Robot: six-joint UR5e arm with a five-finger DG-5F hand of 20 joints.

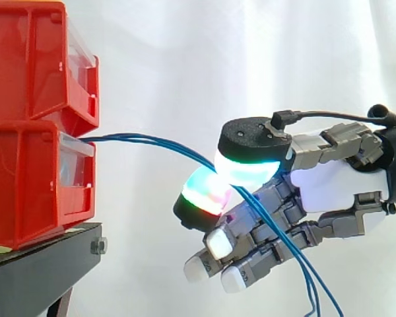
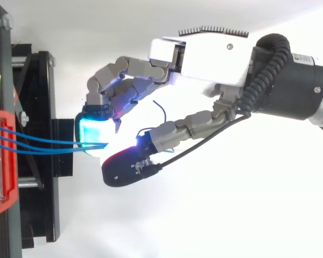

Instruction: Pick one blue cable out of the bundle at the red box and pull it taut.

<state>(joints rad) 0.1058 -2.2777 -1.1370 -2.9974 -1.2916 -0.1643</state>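
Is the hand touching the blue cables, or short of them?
Touching. In the side view the blue cables run in between two glowing pads of the hand, pinched there with no gap showing.

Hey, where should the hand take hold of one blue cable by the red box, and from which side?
Probably on the free span near the red box, where the blue cables fan apart seen from above; towards the hand they bunch. Take an outer strand, coming in from its open side, so the others stay out of the pinch.
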